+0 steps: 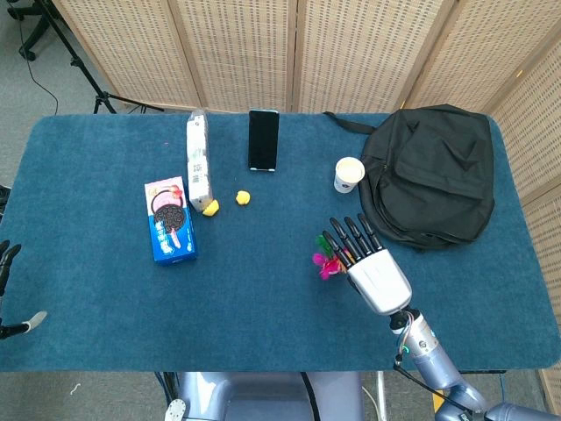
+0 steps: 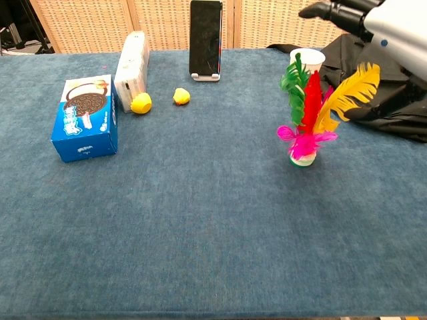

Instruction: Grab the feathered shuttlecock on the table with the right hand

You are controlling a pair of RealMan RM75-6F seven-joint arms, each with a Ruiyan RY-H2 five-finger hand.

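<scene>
At the far left edge of the head view we see only a dark sliver of the left robot hand point(image 1: 5, 261), too little to tell how its fingers lie. On the blue surface point(image 1: 96, 324) sit a blue cookie box point(image 2: 85, 119), a white carton point(image 2: 130, 62) with a small yellow toy point(image 2: 141, 103) touching its near end, and a second yellow toy point(image 2: 181, 97) just beside. A black phone point(image 2: 205, 38) stands propped upright at the back. Right of centre we find the feathered shuttlecock point(image 2: 308, 110) standing upright on its white base, its green, red, yellow and pink feathers fanned upward, in front of a paper cup point(image 1: 349, 174). Above it the right robot hand point(image 1: 366, 263) hovers palm down, its dark fingers point(image 1: 344, 239) stretched out and spread apart, gripping nothing; from overhead they overlap the feathers, and we cannot tell whether they touch. Its arm runs back to the near right. A black backpack point(image 1: 438, 171) lies at the far right.
</scene>
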